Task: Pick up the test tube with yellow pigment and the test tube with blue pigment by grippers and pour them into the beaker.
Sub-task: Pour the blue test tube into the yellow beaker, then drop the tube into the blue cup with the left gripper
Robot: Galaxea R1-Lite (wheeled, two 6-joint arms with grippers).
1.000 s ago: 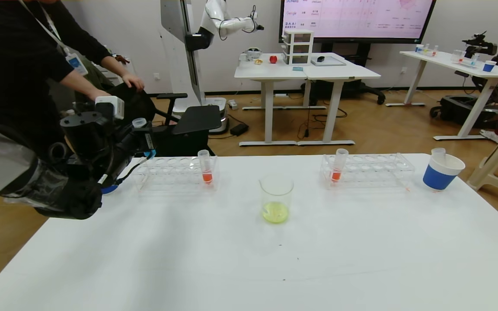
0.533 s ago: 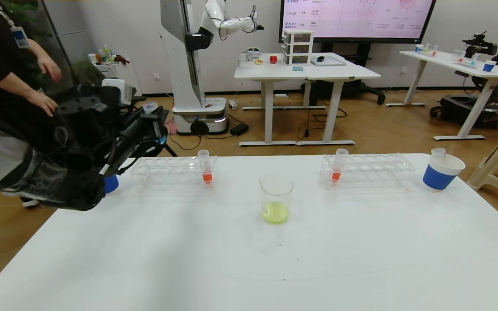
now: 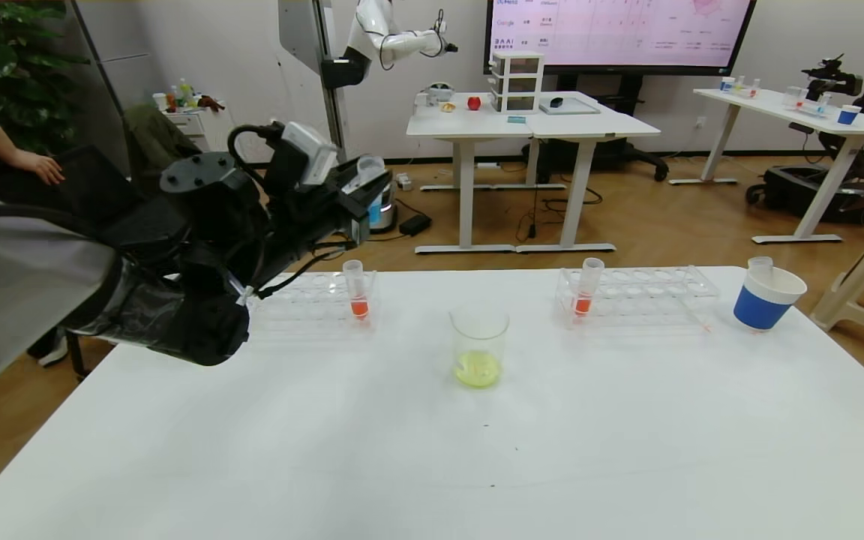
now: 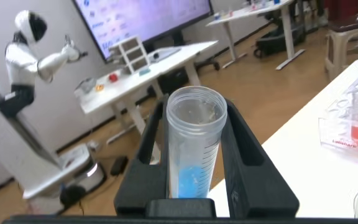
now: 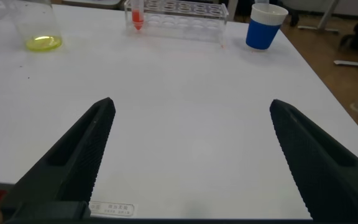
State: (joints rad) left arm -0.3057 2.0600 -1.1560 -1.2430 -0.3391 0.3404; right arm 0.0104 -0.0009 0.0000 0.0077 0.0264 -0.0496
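Beyond the white table [image 3: 432, 465] lies a lab room with desks, a wall screen and another robot in the background. On the table, the beaker [image 3: 479, 345] stands near the middle between two clear tube racks [image 3: 312, 300], each holding a tube of orange-red liquid, and it already contains a shallow pool of yellow-green liquid, so the yellow pour looks done. A blue-and-white paper cup [image 3: 768, 298] at the far right holds an empty-looking tube, likely the spent yellow one, though that cannot be confirmed. The left hand [image 3: 361, 196] is raised above the left rack, its fingers clamped around the test tube with blue pigment [image 4: 193, 149], which sits upright with blue liquid low inside it. It is well apart from the beaker, so carrying it over and tipping it in remains. The right hand [image 5: 188, 155] hangs low over the near table, spread wide and empty.
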